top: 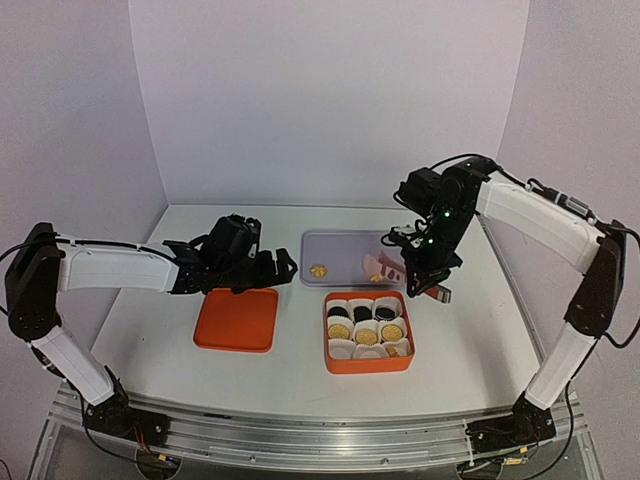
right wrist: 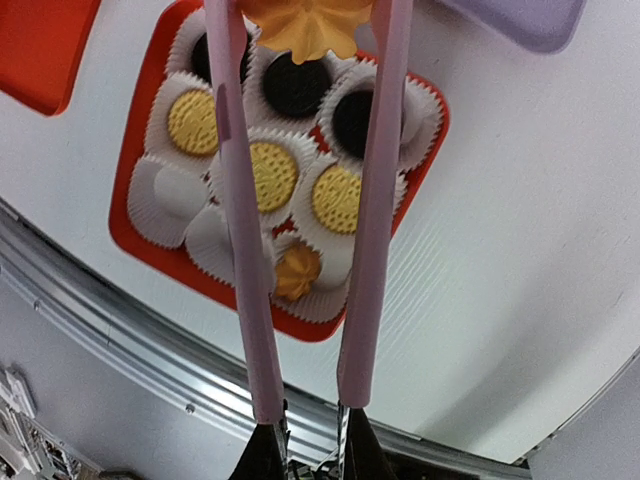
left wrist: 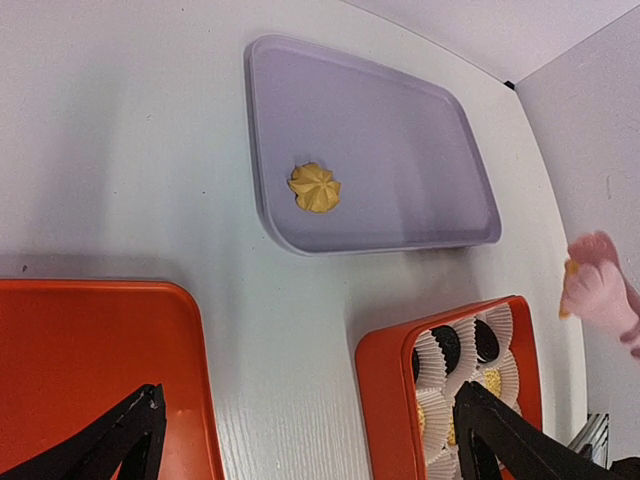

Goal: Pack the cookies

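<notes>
White table carrying a lilac tray, an orange lid and an orange box lined with paper cups. The left gripper, jaws wide apart and empty, hangs over the lid, probably parked clear of the work. The right gripper is clamped on a flower cookie above the box, evidently bound for one of two empty cups. Seven packed cookies fill the other cups; the last cookie lies on the tray.

No legible text, no labels or numbers — perhaps too small to tell
</notes>
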Robot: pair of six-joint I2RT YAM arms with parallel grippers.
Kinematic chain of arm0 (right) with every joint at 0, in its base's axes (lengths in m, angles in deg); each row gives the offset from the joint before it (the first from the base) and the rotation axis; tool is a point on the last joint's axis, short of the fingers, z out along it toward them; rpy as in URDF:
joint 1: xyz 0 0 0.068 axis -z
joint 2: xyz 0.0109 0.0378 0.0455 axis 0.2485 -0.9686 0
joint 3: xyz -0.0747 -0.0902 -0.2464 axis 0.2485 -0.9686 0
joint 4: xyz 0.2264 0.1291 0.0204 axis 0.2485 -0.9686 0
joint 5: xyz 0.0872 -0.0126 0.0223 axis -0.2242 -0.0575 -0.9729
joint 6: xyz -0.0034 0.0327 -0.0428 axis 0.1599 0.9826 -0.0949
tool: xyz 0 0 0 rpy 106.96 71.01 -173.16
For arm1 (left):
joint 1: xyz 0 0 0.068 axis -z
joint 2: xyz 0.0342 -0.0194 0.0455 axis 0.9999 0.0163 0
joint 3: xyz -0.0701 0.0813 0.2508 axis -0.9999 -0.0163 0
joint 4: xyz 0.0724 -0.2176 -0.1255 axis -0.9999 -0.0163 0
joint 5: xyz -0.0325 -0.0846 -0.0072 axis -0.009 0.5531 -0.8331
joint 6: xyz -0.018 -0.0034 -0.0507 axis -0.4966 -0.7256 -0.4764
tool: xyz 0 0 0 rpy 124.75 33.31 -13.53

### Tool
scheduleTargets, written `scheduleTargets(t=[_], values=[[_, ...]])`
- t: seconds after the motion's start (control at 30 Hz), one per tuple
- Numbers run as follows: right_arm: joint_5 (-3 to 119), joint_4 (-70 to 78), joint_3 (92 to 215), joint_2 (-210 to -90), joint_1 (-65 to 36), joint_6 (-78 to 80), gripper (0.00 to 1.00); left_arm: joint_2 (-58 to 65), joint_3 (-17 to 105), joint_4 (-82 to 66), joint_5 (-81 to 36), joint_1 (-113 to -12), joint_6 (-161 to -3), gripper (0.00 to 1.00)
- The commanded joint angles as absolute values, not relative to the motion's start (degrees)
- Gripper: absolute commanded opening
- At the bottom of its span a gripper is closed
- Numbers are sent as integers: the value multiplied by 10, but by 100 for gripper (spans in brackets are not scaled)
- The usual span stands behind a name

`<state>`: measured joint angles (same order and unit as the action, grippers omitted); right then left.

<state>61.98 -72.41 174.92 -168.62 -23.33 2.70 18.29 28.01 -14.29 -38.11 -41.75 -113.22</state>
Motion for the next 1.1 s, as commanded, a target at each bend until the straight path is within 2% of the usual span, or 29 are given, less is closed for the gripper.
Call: scheduleTargets(t=[0.0, 0.5, 1.07], values=[[550, -933, 1713, -1622, -278, 69, 1, 198, 318, -130, -375, -419, -1115, 100], [476, -981, 1580, -1590, -333, 86, 0, 219, 322, -124, -363, -419, -1129, 100], [524, -933, 1538, -1614, -334, 68, 0, 216, 326, -142, -369, -419, -1131, 100]])
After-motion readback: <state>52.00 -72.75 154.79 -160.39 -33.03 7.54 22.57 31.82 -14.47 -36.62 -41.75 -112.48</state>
